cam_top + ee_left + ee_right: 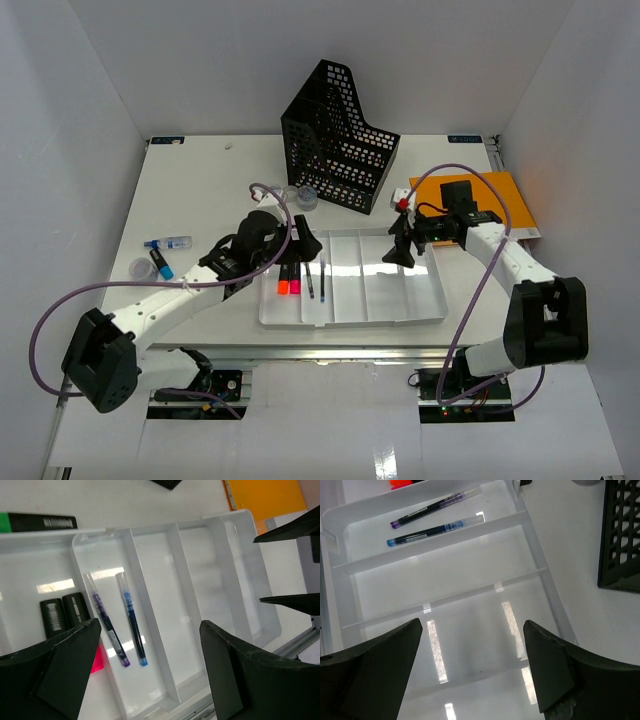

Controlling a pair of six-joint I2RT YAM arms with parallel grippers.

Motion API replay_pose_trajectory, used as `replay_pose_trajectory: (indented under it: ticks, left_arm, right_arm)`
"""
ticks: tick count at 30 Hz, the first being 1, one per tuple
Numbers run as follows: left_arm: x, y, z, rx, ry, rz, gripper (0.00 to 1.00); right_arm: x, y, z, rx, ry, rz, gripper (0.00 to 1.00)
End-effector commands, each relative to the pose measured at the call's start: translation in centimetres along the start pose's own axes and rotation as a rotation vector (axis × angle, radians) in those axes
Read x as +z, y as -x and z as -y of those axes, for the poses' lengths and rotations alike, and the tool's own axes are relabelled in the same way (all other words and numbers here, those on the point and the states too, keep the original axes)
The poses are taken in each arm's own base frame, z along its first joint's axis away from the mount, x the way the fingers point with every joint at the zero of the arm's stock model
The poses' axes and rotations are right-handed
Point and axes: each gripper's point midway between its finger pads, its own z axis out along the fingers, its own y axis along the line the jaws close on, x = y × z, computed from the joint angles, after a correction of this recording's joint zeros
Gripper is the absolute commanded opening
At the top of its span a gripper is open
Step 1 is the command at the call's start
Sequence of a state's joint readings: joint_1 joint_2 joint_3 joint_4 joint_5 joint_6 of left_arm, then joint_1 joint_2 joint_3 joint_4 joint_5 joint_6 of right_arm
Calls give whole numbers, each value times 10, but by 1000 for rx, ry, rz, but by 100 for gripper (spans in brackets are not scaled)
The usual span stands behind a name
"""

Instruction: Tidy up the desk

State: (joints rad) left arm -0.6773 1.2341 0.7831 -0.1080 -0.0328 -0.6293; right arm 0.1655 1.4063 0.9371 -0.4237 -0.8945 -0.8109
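Hovering over tray (390, 290) far rim: left claw (308, 243), right claw (400, 252), both apart, empty

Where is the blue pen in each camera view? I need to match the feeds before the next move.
Top external: the blue pen is near picture centre, in the white tray's second compartment from the left.
Left wrist: the blue pen is centre-left, lying diagonally.
Right wrist: the blue pen is upper left, nearly horizontal.
Shared landmark: the purple pen lying alongside it in the same compartment.
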Motion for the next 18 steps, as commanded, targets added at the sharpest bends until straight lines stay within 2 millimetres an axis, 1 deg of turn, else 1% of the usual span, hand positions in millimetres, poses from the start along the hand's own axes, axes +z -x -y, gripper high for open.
replay_pose_trajectory:
  ticks: [1,2,3,4,6,7,8,10,11,12,13,15,18]
  left_arm:
    - [-28,42,-31,154,140,88,92]
    - [-32,47,-40,166,166,92,92]
    - [-35,51,-48,167,183,94,92]
    - [-39,54,-55,164,197,97,92]
    - [-46,57,-66,155,216,96,92]
    - [-50,61,-72,152,224,100,92]
    - [-54,66,-75,150,232,110,92]
    - [-60,73,-81,159,255,121,92]
    - [-63,75,-83,168,263,126,92]
    - [-65,76,-86,182,276,126,92]
    - [-67,76,-88,186,285,126,92]
    - [-70,75,-96,194,313,131,92]
    - [-74,71,-104,193,332,135,92]
  right_arm:
    - [25,19,11,-389,90,-75,90]
    - [35,18,14,-464,121,-92,91]
    - [45,14,20,-489,139,-115,91]
    - [54,14,30,-519,145,-140,91]
    - [66,26,55,-576,130,-182,91]
    - [78,16,62,-574,151,-213,91]
    - [85,17,71,-582,152,-228,90]
    - [95,29,85,-610,146,-239,88]
    - [104,19,89,-599,165,-260,87]
    - [108,18,91,-601,168,-277,86]
    - [113,23,94,-613,168,-277,85]
    - [124,13,94,-602,191,-299,83]
    - [134,1,89,-581,221,-327,77]
